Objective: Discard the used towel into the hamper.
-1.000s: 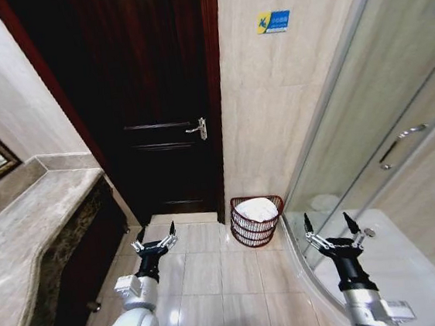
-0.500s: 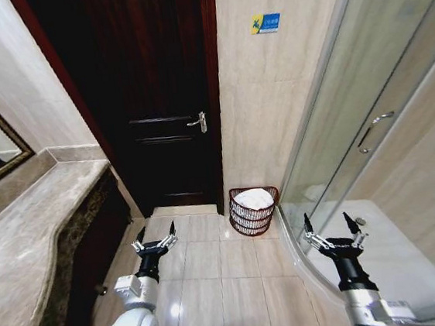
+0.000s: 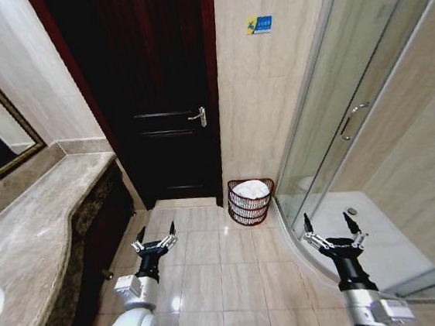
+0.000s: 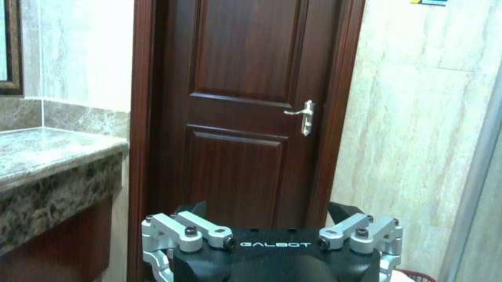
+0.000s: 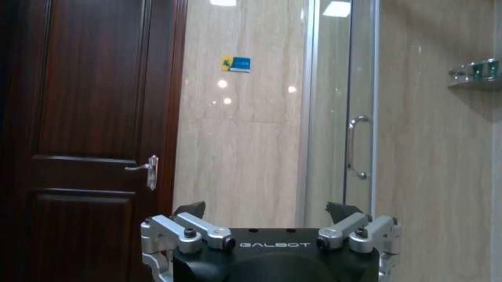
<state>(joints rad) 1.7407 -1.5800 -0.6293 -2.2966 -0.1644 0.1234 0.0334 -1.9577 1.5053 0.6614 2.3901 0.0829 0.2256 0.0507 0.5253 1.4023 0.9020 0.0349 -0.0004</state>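
Observation:
The hamper (image 3: 250, 206), a small reddish-brown openwork basket, stands on the floor against the wall between the door and the shower. A white towel (image 3: 254, 189) lies inside it, bunched at the top. My left gripper (image 3: 156, 234) hangs open and empty over the floor tiles, to the left of the hamper and nearer to me. My right gripper (image 3: 327, 225) is open and empty too, above the shower's curved edge, right of the hamper. Seen from the wrists, the left gripper (image 4: 267, 212) faces the door and the right gripper (image 5: 267, 210) faces the wall.
A dark wooden door (image 3: 160, 99) is shut straight ahead. A marble counter (image 3: 30, 229) with a framed mirror runs along the left. A glass shower enclosure (image 3: 337, 119) with a raised curved kerb (image 3: 289, 237) closes the right. Beige floor tiles (image 3: 221, 268) lie between.
The whole head view has shifted: the hamper now looks smaller and farther off, with more floor showing. Both grippers hold the same open pose.

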